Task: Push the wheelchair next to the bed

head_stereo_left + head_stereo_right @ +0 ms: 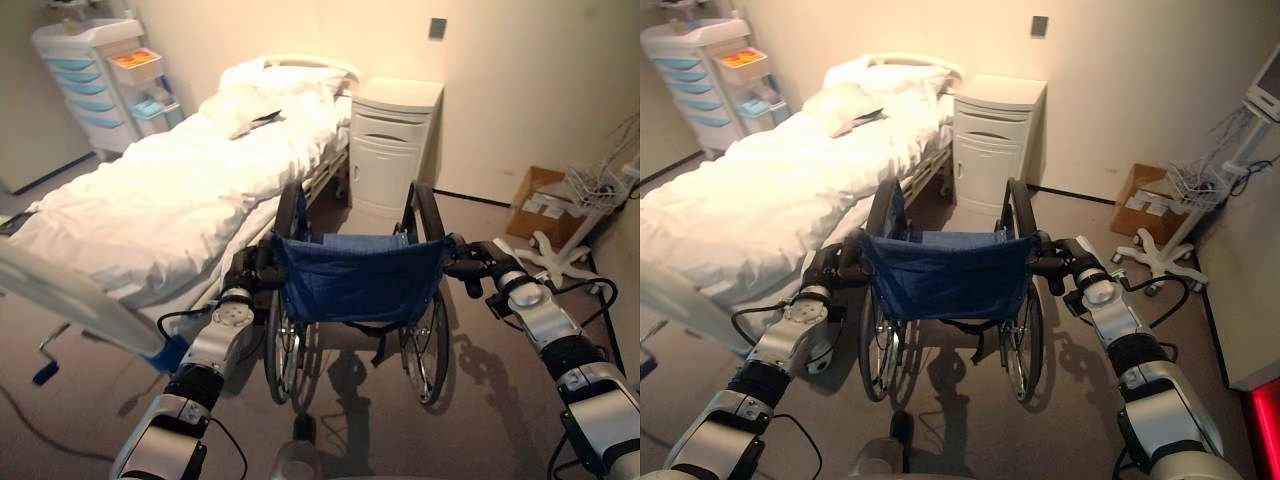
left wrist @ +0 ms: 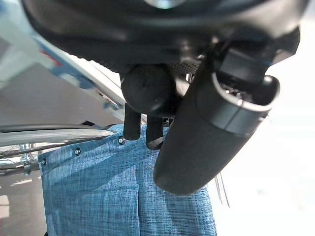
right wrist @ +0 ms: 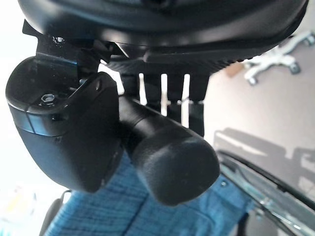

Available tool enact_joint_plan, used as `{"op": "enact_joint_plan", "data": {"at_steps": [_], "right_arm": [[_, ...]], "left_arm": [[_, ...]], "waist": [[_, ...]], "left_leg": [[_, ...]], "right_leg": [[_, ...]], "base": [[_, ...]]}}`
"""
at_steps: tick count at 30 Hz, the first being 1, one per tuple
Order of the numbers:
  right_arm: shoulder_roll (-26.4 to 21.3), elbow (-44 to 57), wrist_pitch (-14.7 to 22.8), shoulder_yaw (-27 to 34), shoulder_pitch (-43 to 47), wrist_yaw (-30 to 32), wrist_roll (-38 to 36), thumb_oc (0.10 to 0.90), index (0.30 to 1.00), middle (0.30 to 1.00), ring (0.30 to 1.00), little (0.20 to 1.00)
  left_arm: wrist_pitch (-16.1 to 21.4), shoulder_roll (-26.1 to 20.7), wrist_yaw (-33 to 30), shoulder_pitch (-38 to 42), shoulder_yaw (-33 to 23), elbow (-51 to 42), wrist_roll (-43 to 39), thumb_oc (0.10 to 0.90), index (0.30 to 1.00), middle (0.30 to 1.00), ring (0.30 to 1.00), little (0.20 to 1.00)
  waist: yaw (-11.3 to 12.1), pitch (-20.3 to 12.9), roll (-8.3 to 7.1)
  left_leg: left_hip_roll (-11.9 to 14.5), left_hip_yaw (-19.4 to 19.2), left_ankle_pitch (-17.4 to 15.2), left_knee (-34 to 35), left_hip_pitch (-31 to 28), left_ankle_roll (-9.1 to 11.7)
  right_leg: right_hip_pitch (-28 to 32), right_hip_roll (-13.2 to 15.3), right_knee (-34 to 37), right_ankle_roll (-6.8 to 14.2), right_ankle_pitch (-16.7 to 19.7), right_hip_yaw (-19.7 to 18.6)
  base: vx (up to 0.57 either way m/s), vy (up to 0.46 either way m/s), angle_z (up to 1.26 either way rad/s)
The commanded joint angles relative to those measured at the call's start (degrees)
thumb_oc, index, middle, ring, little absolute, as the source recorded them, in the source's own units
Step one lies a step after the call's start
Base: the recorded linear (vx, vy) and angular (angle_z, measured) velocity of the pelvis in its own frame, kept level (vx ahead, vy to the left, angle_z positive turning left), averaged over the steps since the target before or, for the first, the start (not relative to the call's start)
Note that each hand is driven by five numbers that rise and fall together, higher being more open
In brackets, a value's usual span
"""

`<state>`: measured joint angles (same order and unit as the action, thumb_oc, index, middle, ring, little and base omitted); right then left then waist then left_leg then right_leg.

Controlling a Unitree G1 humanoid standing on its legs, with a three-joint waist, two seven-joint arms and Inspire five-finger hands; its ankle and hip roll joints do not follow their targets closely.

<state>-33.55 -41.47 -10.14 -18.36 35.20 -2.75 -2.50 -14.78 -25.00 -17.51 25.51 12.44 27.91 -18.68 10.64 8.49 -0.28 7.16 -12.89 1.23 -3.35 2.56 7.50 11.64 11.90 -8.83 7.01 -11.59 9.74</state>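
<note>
Wheelchair (image 1: pixel 355 290) push grips clasped by left hand (image 1: pixel 250 272) and right hand (image 1: pixel 478 262).

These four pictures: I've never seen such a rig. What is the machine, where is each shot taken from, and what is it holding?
It is a two-armed humanoid robot. The two wide pictures come from the two eyes of its head camera, looking down and ahead; the two close ones come from cameras on its wrists. In front stands a wheelchair with a blue fabric back, beside a bed with white bedding. The left hand is curled round the left push handle, and the right hand round the right push handle. Beyond are a white bedside cabinet, a drawer cart and a cardboard box.
</note>
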Motion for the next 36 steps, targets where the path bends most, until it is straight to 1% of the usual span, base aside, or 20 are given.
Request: {"op": "enact_joint_plan", "data": {"at_steps": [1, 8, 9, 11, 13, 15, 16, 18, 20, 21, 22, 24, 25, 26, 30, 31, 32, 33, 34, 36], "right_arm": [[-1.0, 3.2, 1.3, -5.4, -7.1, -4.4, 5.7, 0.4, 0.3, 0.3, 0.3, 0.3], [-0.8, 3.2, 1.7, -4.7, -7.7, -4.7, 6.1, 0.4, 0.3, 0.3, 0.3, 0.3], [-0.5, 3.5, 1.9, -3.6, -8.6, -4.0, 5.2, 0.4, 0.3, 0.3, 0.3, 0.3], [0.0, 3.2, 1.7, -4.0, -7.5, -3.6, 5.1, 0.4, 0.3, 0.3, 0.3, 0.3], [0.3, 2.6, 1.5, -4.4, -6.0, -3.7, 4.7, 0.4, 0.3, 0.3, 0.3, 0.3], [0.6, 1.3, 1.9, -4.8, -4.5, -3.2, 3.5, 0.4, 0.3, 0.3, 0.3, 0.3], [0.7, 1.0, 1.7, -5.0, -4.0, -2.9, 2.6, 0.4, 0.3, 0.3, 0.3, 0.3], [0.8, 1.2, 1.1, -5.2, -4.0, -2.7, 2.3, 0.4, 0.3, 0.3, 0.3, 0.3], [0.8, 2.7, 0.7, -5.2, -5.5, -2.3, 2.8, 0.4, 0.3, 0.3, 0.3, 0.3], [0.9, 3.1, 0.5, -5.0, -6.0, -2.1, 3.0, 0.4, 0.3, 0.3, 0.3, 0.3], [0.9, 4.5, 0.1, -4.6, -7.5, -1.6, 3.7, 0.4, 0.3, 0.3, 0.3, 0.3], [0.5, 5.7, -0.4, -4.0, -8.6, -1.5, 4.2, 0.4, 0.3, 0.3, 0.3, 0.3], [0.2, 6.4, -1.1, -3.5, -9.0, -1.7, 4.3, 0.4, 0.3, 0.3, 0.3, 0.3], [0.1, 6.3, -1.1, -3.4, -9.1, -1.6, 4.1, 0.4, 0.3, 0.3, 0.3, 0.3], [-1.8, 6.1, -1.1, -2.8, -9.6, -2.7, 3.4, 0.4, 0.3, 0.3, 0.3, 0.3], [-2.5, 5.6, -0.8, -2.3, -9.9, -3.3, 3.6, 0.4, 0.3, 0.3, 0.3, 0.3], [-2.6, 5.5, -0.7, -2.2, -9.9, -3.6, 3.7, 0.4, 0.3, 0.3, 0.3, 0.3], [-3.6, 5.0, -0.2, -2.3, -9.7, -4.3, 4.0, 0.4, 0.3, 0.3, 0.3, 0.3], [-4.4, 4.3, 0.1, -2.6, -9.2, -4.6, 3.6, 0.4, 0.3, 0.3, 0.3, 0.3], [-4.5, 2.6, 0.7, -3.0, -8.0, -4.8, 3.3, 0.4, 0.3, 0.3, 0.3, 0.3]], "left_arm": [[-1.0, -0.8, 6.0, -3.2, 3.6, 5.9, 3.5, 0.4, 0.3, 0.3, 0.3, 0.3], [-1.1, -0.9, 5.9, -2.9, 3.8, 6.3, 3.7, 0.4, 0.3, 0.3, 0.3, 0.3], [-1.6, -0.6, 4.6, -0.9, 5.5, 6.3, 4.8, 0.4, 0.3, 0.3, 0.3, 0.3], [-1.6, -0.5, 4.2, -0.1, 5.6, 6.6, 4.9, 0.4, 0.3, 0.3, 0.3, 0.3], [-1.3, -0.6, 3.7, 0.5, 5.3, 6.7, 5.3, 0.4, 0.3, 0.3, 0.3, 0.3], [-1.0, -0.8, 3.8, 1.5, 5.1, 6.6, 6.0, 0.4, 0.3, 0.3, 0.3, 0.3], [-0.9, -0.7, 3.8, 2.1, 5.2, 6.7, 6.3, 0.4, 0.3, 0.3, 0.3, 0.3], [-0.7, -0.5, 3.9, 2.2, 5.2, 6.7, 6.7, 0.4, 0.3, 0.3, 0.3, 0.3], [-0.1, -0.4, 4.4, 1.7, 5.0, 6.9, 7.1, 0.4, 0.3, 0.3, 0.3, 0.3], [0.0, -0.4, 4.4, 1.5, 4.9, 6.8, 7.2, 0.4, 0.3, 0.3, 0.3, 0.3], [0.3, -0.1, 4.3, 1.0, 4.6, 6.7, 7.3, 0.4, 0.3, 0.3, 0.3, 0.3], [0.6, 0.0, 4.4, 0.6, 4.3, 6.5, 7.6, 0.4, 0.3, 0.3, 0.3, 0.3], [0.4, 0.2, 4.1, 0.3, 4.0, 5.8, 7.6, 0.4, 0.3, 0.3, 0.3, 0.3], [0.4, 0.4, 4.0, 0.2, 3.9, 5.8, 7.6, 0.4, 0.3, 0.3, 0.3, 0.3], [-0.2, 1.1, 3.6, 0.1, 4.4, 5.8, 7.4, 0.4, 0.3, 0.3, 0.3, 0.3], [0.4, 1.1, 3.6, -0.2, 4.8, 6.6, 6.7, 0.4, 0.3, 0.3, 0.3, 0.3], [0.5, 1.1, 3.6, -0.2, 4.8, 6.8, 6.6, 0.4, 0.3, 0.3, 0.3, 0.3], [1.2, 1.8, 3.2, -0.2, 5.2, 7.3, 6.6, 0.4, 0.3, 0.3, 0.3, 0.3], [1.6, 2.1, 2.5, -0.4, 5.2, 7.4, 6.2, 0.4, 0.3, 0.3, 0.3, 0.3], [2.0, 2.4, 1.9, -0.2, 5.2, 7.6, 5.8, 0.4, 0.3, 0.3, 0.3, 0.3]], "waist": [[-3.0, -0.2, -1.25], [-3.0, -0.6, -1.26], [-3.3, -2.3, -2.0], [-3.8, -1.9, -1.63], [-4.1, -1.0, -1.67], [-4.5, -0.1, -1.05], [-4.9, 0.2, -0.99], [-5.7, 0.2, -1.4], [-7.5, 0.2, -2.33], [-7.8, 0.2, -2.13], [-8.4, 0.6, -2.48], [-8.8, 0.7, -2.6], [-8.8, 0.6, -2.65], [-8.8, 0.5, -2.75], [-10.2, -0.1, -3.65], [-10.7, -0.6, -3.72], [-10.8, -0.7, -3.72], [-10.9, -0.7, -3.91], [-10.6, -0.4, -4.08], [-9.9, 0.4, -4.24]], "left_leg": [[-3.0, -0.8, 1.3, -2.2, 3.5, -6.3], [-3.9, -0.6, 1.1, -1.5, 3.1, -6.7], [-7.6, -3.3, 0.5, 3.8, -0.2, -8.7], [-7.2, -4.0, 0.2, 3.6, -1.2, -8.5], [-7.5, -3.6, -1.1, 3.5, -3.1, -7.8], [-6.9, -3.5, -2.0, 4.0, -5.3, -7.7], [-6.8, -3.6, -1.7, 3.9, -5.3, -8.1], [-7.6, -2.4, -2.9, 3.8, -5.9, -8.3], [-9.2, -1.2, -5.8, 3.5, -7.8, -9.0], [-9.2, -0.6, -7.1, 3.6, -8.7, -9.0], [-9.7, -0.5, -7.9, 2.5, -9.0, -9.6], [-10.1, -0.3, -9.1, 1.1, -9.0, -10.1], [-10.1, -1.0, -9.6, -0.9, -8.3, -10.2], [-10.1, -0.9, -9.7, -1.6, -8.1, -10.0], [-9.7, -0.7, -13.2, -11.4, -6.6, -8.9], [-8.4, -1.1, -12.1, -15.0, -7.3, -7.3], [-8.1, -1.2, -11.8, -15.8, -7.4, -6.9], [-5.9, -1.1, -6.8, -22.9, -5.7, -4.4], [-4.6, -0.9, -4.2, -28.0, -3.1, -3.2], [-3.5, -0.6, -2.7, -31.2, 0.1, -2.7]], "right_leg": [[0.5, -4.7, -9.7, 1.0, 1.7, 8.7], [0.3, -4.0, -11.9, 1.7, 2.4, 8.8], [-4.2, -1.3, -20.3, 4.9, 11.4, 9.3], [-6.6, -1.5, -17.1, 4.2, 10.3, 10.4], [-8.4, 0.0, -13.7, 4.1, 9.9, 11.3], [-11.7, 1.1, -9.5, 3.7, 12.3, 12.1], [-13.4, 1.1, -6.5, 3.2, 15.0, 12.1], [-15.1, 1.1, -3.1, 3.7, 17.6, 10.7], [-19.6, 2.5, 0.6, 5.5, 23.8, 8.2], [-20.1, 2.5, 0.8, 6.3, 23.6, 7.7], [-21.5, 2.9, 2.0, 6.0, 24.9, 7.7], [-22.0, 2.8, 0.9, 5.9, 25.0, 7.7], [-21.2, 2.1, -0.4, 5.3, 22.9, 8.9], [-20.8, 1.6, 0.1, 5.2, 22.4, 8.8], [-19.0, -1.7, -1.4, 2.2, 15.6, 7.5], [-17.6, -2.7, -0.8, 0.4, 13.4, 9.1], [-17.2, -2.9, -0.5, 0.0, 13.1, 9.6], [-15.1, -4.1, 0.8, -2.1, 11.7, 9.8], [-13.4, -4.5, 1.5, -3.2, 10.8, 10.4], [-11.6, -4.7, 1.8, -3.7, 10.0, 10.2]], "base": [[0.31, 0.248, -0.45], [0.14, 0.101, -0.13], [0.69, 0.453, -0.31], [0.42, 0.19, 0.03], [0.17, -0.045, 0.07], [0.09, -0.082, 0.18], [0.1, -0.081, 0.28], [0.19, -0.089, 0.36], [0.34, -0.085, 0.23], [0.32, -0.099, 0.28], [0.27, -0.092, 0.34], [0.24, -0.142, 0.25], [0.22, -0.144, 0.19], [0.29, -0.181, 0.2], [0.29, -0.149, 0.22], [0.24, -0.093, 0.24], [0.32, -0.145, 0.35], [0.29, -0.137, 0.3], [0.31, -0.138, 0.3], [0.22, -0.046, 0.18]]}}
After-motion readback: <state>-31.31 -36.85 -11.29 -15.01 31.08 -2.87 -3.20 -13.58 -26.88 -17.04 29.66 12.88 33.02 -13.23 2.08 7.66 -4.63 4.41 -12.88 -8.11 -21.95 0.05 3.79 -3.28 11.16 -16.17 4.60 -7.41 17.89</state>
